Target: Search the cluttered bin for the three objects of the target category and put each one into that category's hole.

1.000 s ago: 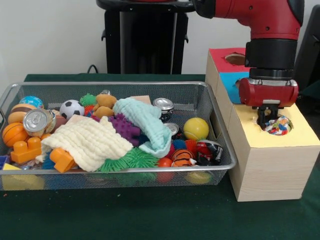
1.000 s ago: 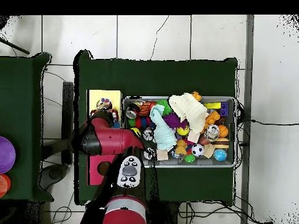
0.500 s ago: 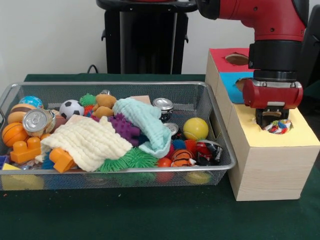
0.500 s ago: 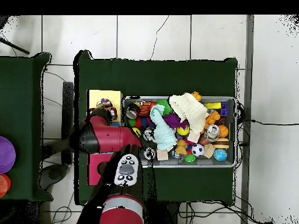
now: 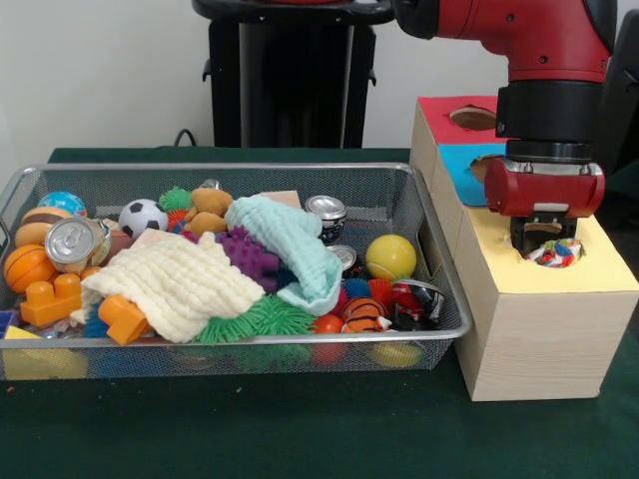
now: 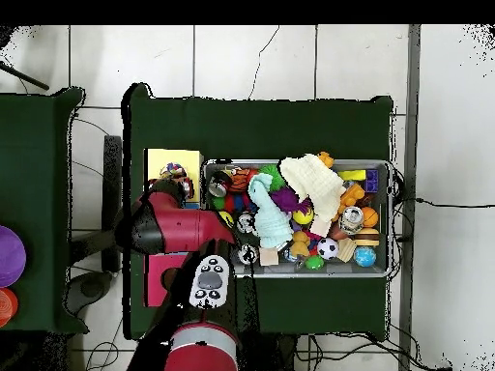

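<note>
A: Start big. Why is the bench (image 5: 300,439) laid out this way?

B: The green cloth carries the wire bin (image 5: 429,344) on the left in the front view and the wooden sorting box (image 5: 539,339) just beside it on the right, so a carry from one to the other is short. The box top is split into a red section far, a blue one in the middle and a yellow one near, each with its own hole.

A: And the arm (image 5: 544,60)?

B: It comes down at a tilt over the yellow section (image 5: 599,269), which puts the hand (image 5: 537,232) directly above the yellow hole (image 5: 551,251).

A: Holding anything?

B: No. The fingers show below the red wrist housing, and they are spread apart.

A: Where is the target thing?

B: A multicoloured rope toy (image 5: 555,252) sits in the mouth of the yellow hole, just under the hand, part of it above the rim. I judge this to be the drop-off step.

A: The rest?

B: The bin stays crowded: a cream cloth (image 5: 175,284), a teal cloth (image 5: 290,244), cans, balls and spiky toys, so further targets may lie buried.
</note>
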You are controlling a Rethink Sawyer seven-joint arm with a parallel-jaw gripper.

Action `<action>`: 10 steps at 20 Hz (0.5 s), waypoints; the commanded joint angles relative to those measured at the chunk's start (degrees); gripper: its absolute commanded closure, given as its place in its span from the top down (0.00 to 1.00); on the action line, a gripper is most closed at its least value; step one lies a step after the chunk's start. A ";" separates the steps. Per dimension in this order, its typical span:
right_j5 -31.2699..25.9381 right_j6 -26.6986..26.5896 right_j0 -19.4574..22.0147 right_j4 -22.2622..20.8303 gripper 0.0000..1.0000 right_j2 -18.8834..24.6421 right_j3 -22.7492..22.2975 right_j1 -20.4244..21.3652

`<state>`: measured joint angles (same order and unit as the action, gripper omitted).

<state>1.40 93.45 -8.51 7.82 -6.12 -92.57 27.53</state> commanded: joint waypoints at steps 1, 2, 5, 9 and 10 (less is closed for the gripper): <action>-7.96 7.98 3.87 -0.74 1.00 -2.48 -4.63 -3.36; -8.55 7.71 4.03 -0.77 1.00 -2.41 -4.43 -3.24; -10.12 8.76 4.69 0.47 0.00 -1.79 -4.97 -2.89; -10.96 8.58 5.37 0.50 0.00 -0.90 -5.01 -2.73; -10.59 8.44 5.59 0.21 0.00 -0.52 -5.09 -2.61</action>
<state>0.14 93.45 -7.61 7.80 -6.26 -92.94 27.88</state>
